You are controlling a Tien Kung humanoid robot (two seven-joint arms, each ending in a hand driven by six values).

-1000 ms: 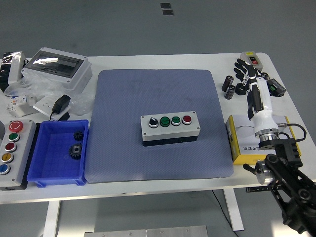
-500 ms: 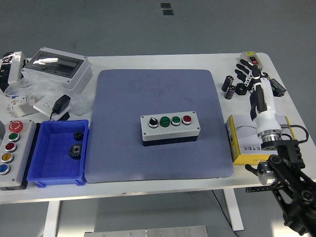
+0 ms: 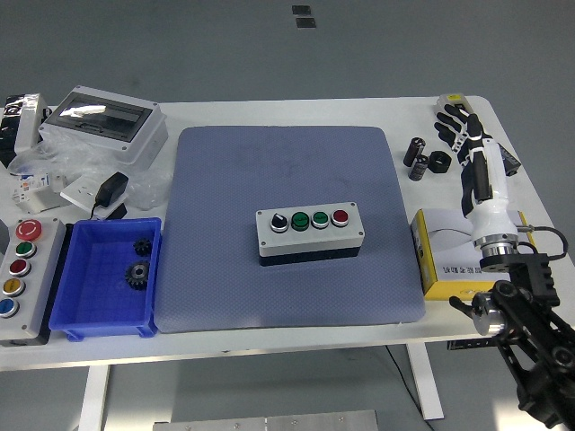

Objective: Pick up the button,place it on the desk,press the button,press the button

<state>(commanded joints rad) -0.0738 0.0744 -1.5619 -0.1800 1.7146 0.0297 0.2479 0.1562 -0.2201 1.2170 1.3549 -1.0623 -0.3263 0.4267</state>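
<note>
- Right hand (image 3: 460, 135) hovers, fingers spread wide, holding nothing, near the bench (image 3: 225, 115) far right corner
- Button box (image 3: 310, 233) sits mid-bench on the grey mat (image 3: 287, 171)

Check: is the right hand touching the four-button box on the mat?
Apart. The head view shows the right hand at the table's far right corner, with bare mat separating it from the four-button box.

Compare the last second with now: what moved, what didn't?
Only the right hand moved: it slid toward the table's far right corner, over the small grey box with coloured buttons there, fingers spread, holding nothing. The grey four-button control box on the blue-grey mat and the blue plastic bin stayed put.
</note>
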